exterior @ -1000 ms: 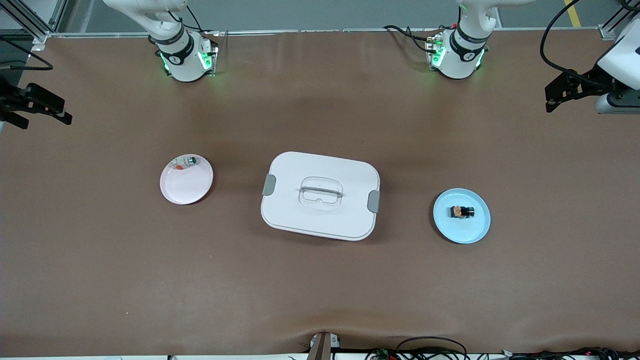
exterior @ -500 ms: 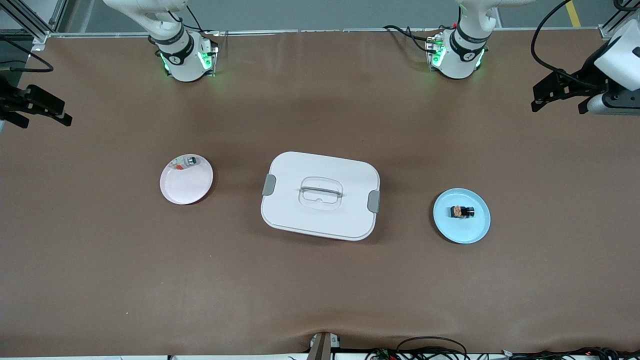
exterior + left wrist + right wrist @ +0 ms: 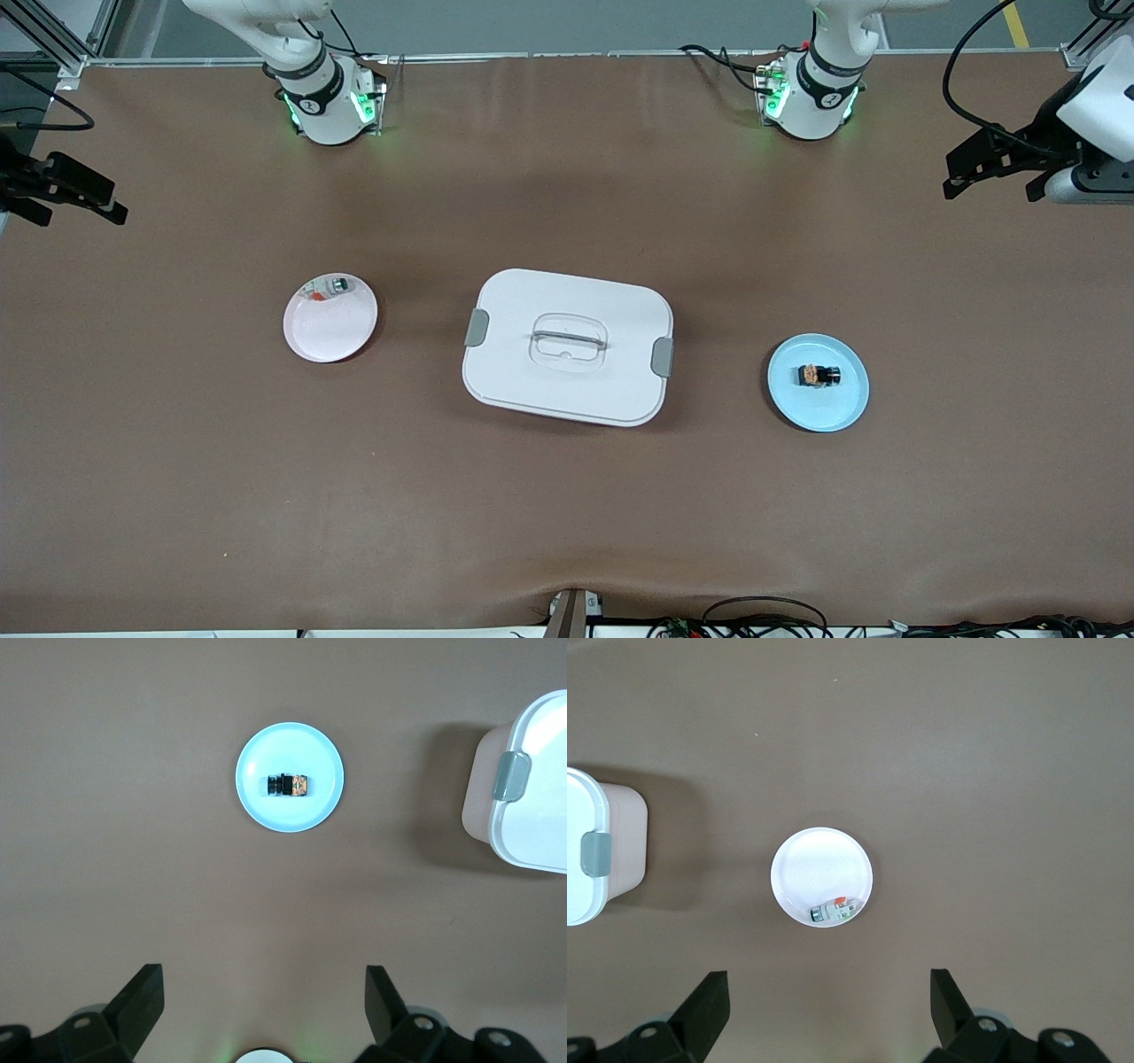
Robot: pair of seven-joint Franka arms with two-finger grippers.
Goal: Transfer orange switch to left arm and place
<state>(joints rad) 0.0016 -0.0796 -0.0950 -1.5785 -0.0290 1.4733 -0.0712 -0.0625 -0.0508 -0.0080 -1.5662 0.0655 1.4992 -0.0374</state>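
Note:
The orange switch (image 3: 817, 376), a tiny black block with orange markings, lies on a blue plate (image 3: 819, 409) toward the left arm's end of the table. It also shows in the left wrist view (image 3: 290, 785). The white box (image 3: 532, 372) stands in the middle of the table with its lid on. My left gripper (image 3: 990, 190) hangs open and empty over bare table at the left arm's end, apart from the blue plate; its jaws stand wide in the left wrist view (image 3: 263, 979). My right gripper (image 3: 80, 215) waits open and empty over the right arm's end (image 3: 828, 983).
A pink plate (image 3: 328, 332) lies toward the right arm's end, with a small green-and-silver part (image 3: 337, 285) and red bits at its rim. The right wrist view shows that plate (image 3: 819, 864) and the box's corner (image 3: 580, 815). The left wrist view shows the box's latch end (image 3: 532, 806).
My left gripper has shifted a little inward over the table toward its middle. The right arm, the switch, the plates and the box have not moved.

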